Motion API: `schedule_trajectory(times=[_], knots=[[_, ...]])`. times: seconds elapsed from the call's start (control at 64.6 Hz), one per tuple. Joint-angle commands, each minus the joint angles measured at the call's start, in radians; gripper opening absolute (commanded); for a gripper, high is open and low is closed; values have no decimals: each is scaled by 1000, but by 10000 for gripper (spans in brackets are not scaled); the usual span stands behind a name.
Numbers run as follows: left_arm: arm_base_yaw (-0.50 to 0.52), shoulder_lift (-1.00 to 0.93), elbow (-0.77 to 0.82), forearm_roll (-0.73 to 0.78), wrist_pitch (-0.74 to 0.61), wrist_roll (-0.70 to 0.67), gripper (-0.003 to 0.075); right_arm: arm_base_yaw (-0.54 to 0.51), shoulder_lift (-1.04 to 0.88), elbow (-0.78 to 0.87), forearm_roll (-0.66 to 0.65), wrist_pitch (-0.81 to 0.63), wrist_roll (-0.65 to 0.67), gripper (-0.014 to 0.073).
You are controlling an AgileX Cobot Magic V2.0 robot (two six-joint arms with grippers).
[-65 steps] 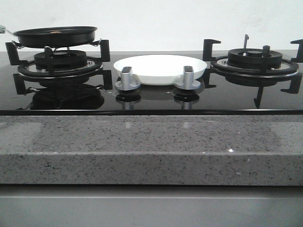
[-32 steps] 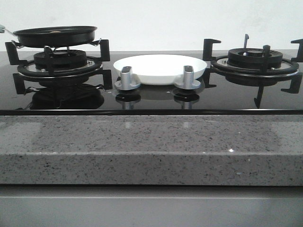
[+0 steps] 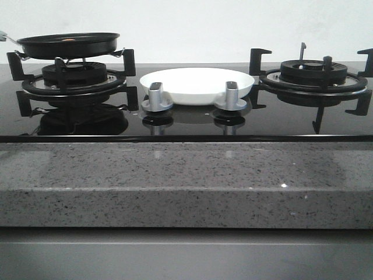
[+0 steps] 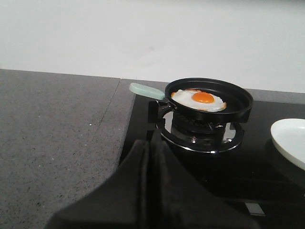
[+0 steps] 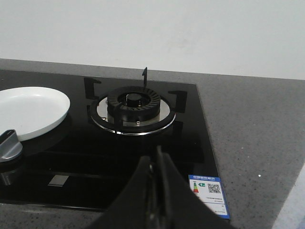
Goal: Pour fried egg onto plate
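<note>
The fried egg (image 4: pixel 200 100), white with an orange yolk, lies in a black frying pan (image 4: pixel 209 99) with a pale green handle (image 4: pixel 147 90) on the left burner. From the front the pan (image 3: pixel 69 44) shows side-on and the egg is barely visible. The white plate (image 3: pixel 197 85) sits on the hob between the burners; it also shows in the left wrist view (image 4: pixel 290 140) and the right wrist view (image 5: pixel 29 111). My left gripper (image 4: pixel 150 143) is shut and empty, short of the pan. My right gripper (image 5: pixel 155 160) is shut and empty, short of the right burner. Neither arm shows in the front view.
Two silver knobs (image 3: pixel 156 96) (image 3: pixel 231 95) stand in front of the plate. The right burner (image 3: pixel 313 76) with black pan supports is bare. A grey speckled counter (image 3: pixel 186 181) edges the black glass hob. A blue label (image 5: pixel 208 194) sits at the hob's right front corner.
</note>
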Motion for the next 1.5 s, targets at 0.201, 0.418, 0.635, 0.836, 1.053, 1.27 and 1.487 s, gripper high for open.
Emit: schedule_trajectory(times=[0.201,0.418,0.635,0.836,1.053,1.27,1.487], knots=[[0,57,-52,-4,-75,-10,71,-8,51,-54,-12,-72,-9,17],[0,57,-52,-4,-73,-10,558,-8,51,-54,-12,-78,-9,498],[0,57,-52,-4,-75,-10,692,-8,51,-53,-12,-109,-9,653],[0,57,-52,-4,-77,-10,692,-8,67,-53,47,-114,-9,653],[0,57,-52,-4,-77,-10,692,-3,287,-107,96,-102,-9,652],[0,57,-52,-4,-77,-10,692,72,621,-292,110,-60,-9,486],[0,57,-52,-4,-77,-10,692,177,933,-565,114,97,-9,444]])
